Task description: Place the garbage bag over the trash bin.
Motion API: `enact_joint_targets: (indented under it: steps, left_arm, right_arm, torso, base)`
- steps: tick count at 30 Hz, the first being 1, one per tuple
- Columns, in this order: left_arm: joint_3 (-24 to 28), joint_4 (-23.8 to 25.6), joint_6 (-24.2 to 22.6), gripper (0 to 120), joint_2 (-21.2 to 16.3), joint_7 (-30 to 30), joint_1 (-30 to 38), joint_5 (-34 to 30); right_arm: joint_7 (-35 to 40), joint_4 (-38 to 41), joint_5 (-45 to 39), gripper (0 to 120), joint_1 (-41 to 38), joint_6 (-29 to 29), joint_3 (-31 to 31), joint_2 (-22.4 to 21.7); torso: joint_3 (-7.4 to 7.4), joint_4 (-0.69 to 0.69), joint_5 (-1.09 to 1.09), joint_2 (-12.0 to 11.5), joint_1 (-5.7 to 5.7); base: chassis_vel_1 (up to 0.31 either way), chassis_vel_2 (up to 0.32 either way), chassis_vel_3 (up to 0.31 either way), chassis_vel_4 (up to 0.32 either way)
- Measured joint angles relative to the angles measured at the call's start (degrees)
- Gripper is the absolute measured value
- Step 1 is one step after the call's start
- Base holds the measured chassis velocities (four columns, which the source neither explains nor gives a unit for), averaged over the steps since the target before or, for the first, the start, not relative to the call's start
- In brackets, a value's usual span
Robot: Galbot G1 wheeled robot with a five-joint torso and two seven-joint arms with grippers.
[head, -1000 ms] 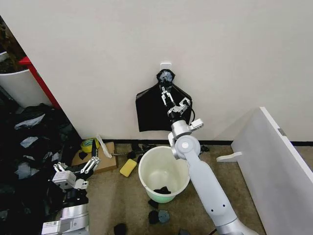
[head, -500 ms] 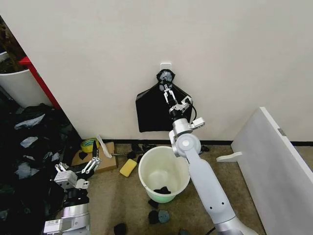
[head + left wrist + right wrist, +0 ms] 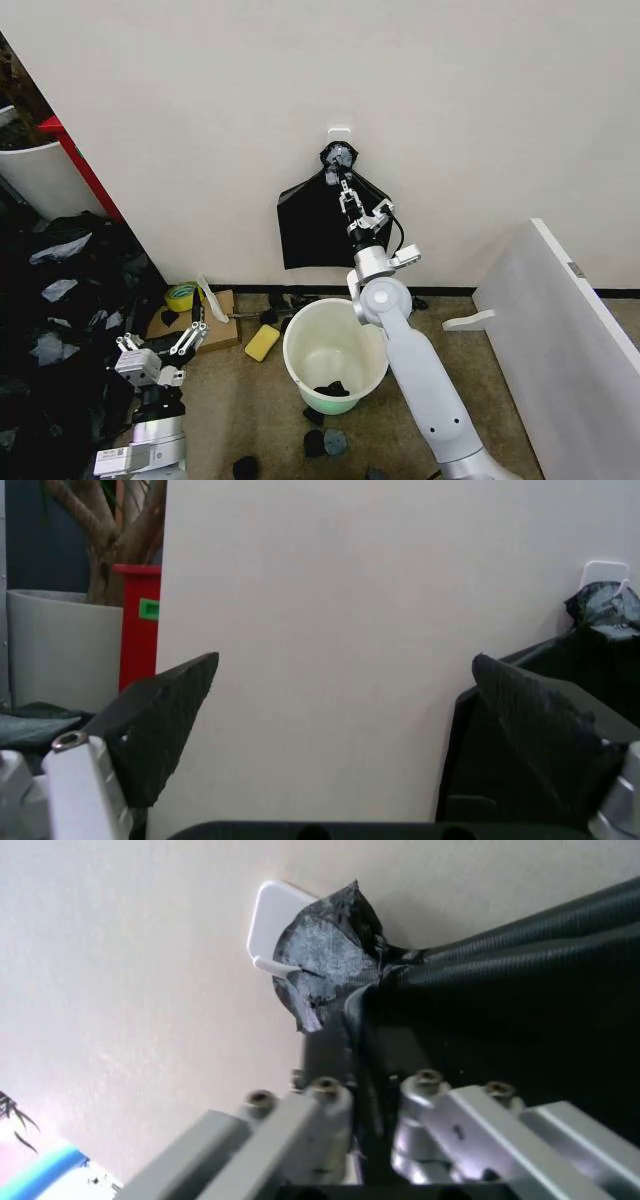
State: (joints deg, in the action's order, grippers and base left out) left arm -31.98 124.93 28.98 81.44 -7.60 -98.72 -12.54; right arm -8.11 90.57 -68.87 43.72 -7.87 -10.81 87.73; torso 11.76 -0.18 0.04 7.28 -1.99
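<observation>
the trash bin (image 3: pixel 335 352) stands upright on the floor, mouth up. at its 12 o'clock a black bundle (image 3: pixel 305 225) hangs flat from a wall hook (image 3: pixel 339 131), its long axis vertical. the right gripper (image 3: pixel 344 186) pinches it just under the knot. at 9 o'clock the left gripper (image 3: pixel 194 324) rests spread, empty.
</observation>
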Motion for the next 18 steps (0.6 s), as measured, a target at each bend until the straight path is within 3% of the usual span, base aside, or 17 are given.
enact_joint_targets:
  steps: [7,18]
  left_arm:
    - [0.01,-0.11,0.13,100,-0.01,-0.18,-0.02,0.08]
    - [0.05,-0.32,0.18,100,-0.08,-0.27,0.12,0.08]
  right_arm:
    - [-1.15,0.41,1.13,0,1.74,-0.51,0.79,-1.1]
    - [-8.74,3.3,7.54,0,11.49,-2.03,4.35,-6.36]
  torso:
    - [0.0,0.0,0.0,0.0,0.0]
    - [0.0,0.0,0.0,0.0,0.0]
  base:
    - [0.0,0.0,0.0,0.0]
    - [0.0,0.0,0.0,0.0]
